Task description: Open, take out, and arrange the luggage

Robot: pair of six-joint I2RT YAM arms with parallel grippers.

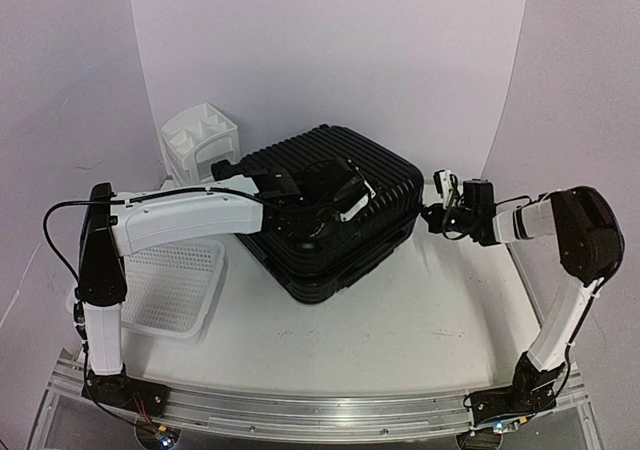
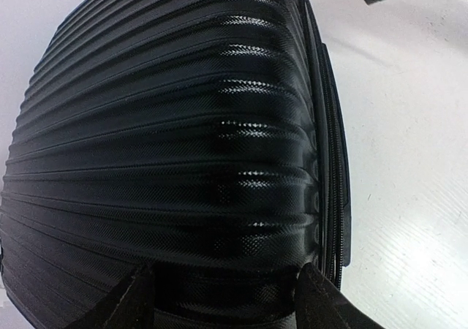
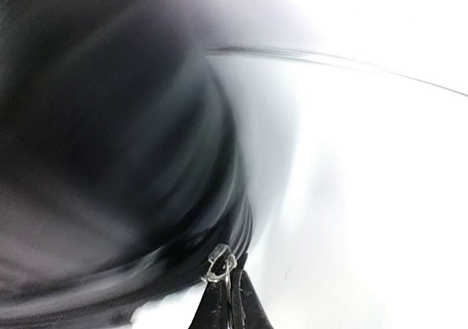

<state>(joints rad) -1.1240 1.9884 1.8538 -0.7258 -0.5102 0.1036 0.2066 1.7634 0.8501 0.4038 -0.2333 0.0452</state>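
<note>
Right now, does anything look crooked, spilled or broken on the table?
Only the luggage looks crooked: it lies flat but turned at a slant to the table edge. Its shell shows no damage and nothing has spilled. The right gripper pinches its zipper pull.

Big black hard-shell plastic suitcase (image 1: pixel 385 185): glossy, parallel ribs, fine pebbly grain. White plastic mesh basket (image 1: pixel 170 290) has a grid pattern, worktop (image 1: pixel 400 320) is white. Small metal zip pull (image 3: pixel 219 263) looks silvery, bit blurry though.
</note>
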